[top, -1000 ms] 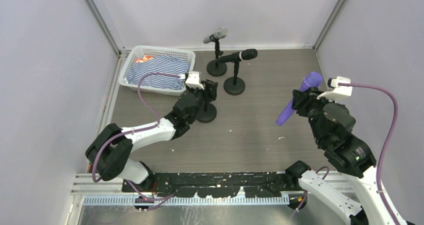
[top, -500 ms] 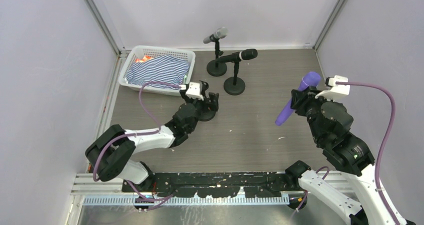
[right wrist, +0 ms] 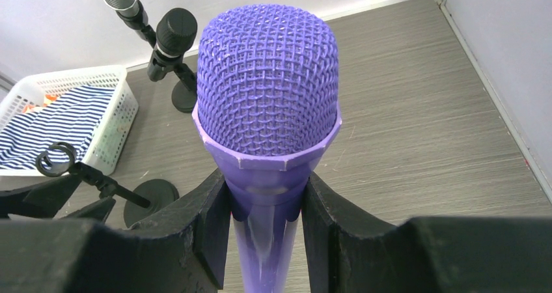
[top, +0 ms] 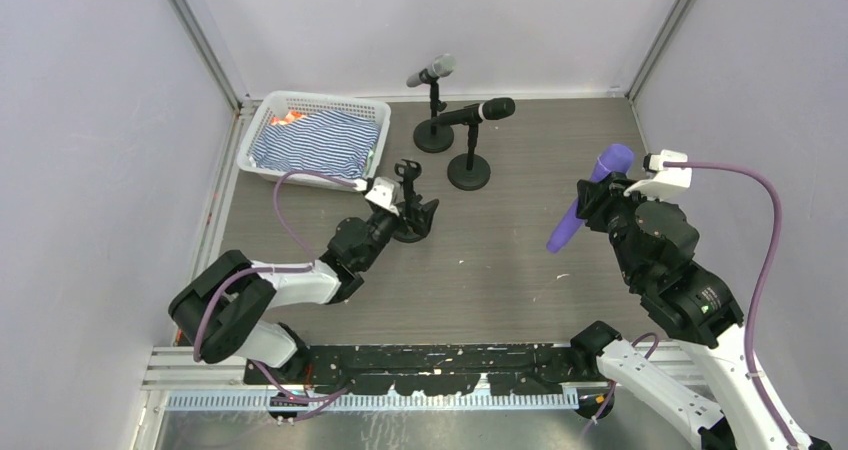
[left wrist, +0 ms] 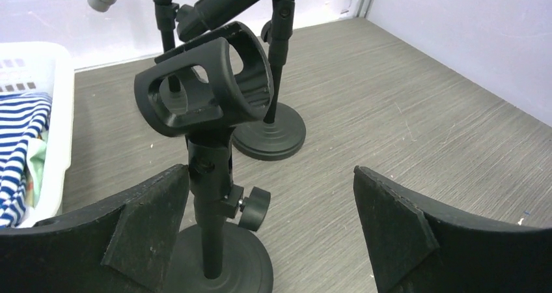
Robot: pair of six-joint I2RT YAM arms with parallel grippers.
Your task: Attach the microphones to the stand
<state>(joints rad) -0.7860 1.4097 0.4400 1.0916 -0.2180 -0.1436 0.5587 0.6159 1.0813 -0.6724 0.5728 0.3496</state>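
My right gripper [top: 598, 194] is shut on a purple microphone [top: 585, 198] and holds it in the air over the table's right side, grille up. In the right wrist view the fingers clamp its neck below the grille [right wrist: 268, 78]. An empty black stand [top: 405, 173] with an open clip stands at centre left. My left gripper [top: 408, 216] is open, low around the stand's post. In the left wrist view the post [left wrist: 208, 195] is next to the left finger and the clip [left wrist: 208, 88] is above.
Two more stands are at the back, one holding a grey microphone [top: 432, 70] and one a black microphone [top: 485, 110]. A white basket [top: 268, 118] with striped cloth [top: 315, 140] sits at the back left. Walls close in on both sides.
My left gripper has drawn back toward the near side and lower, uncovering the stand's clip. My right gripper has shifted slightly left with the purple microphone.
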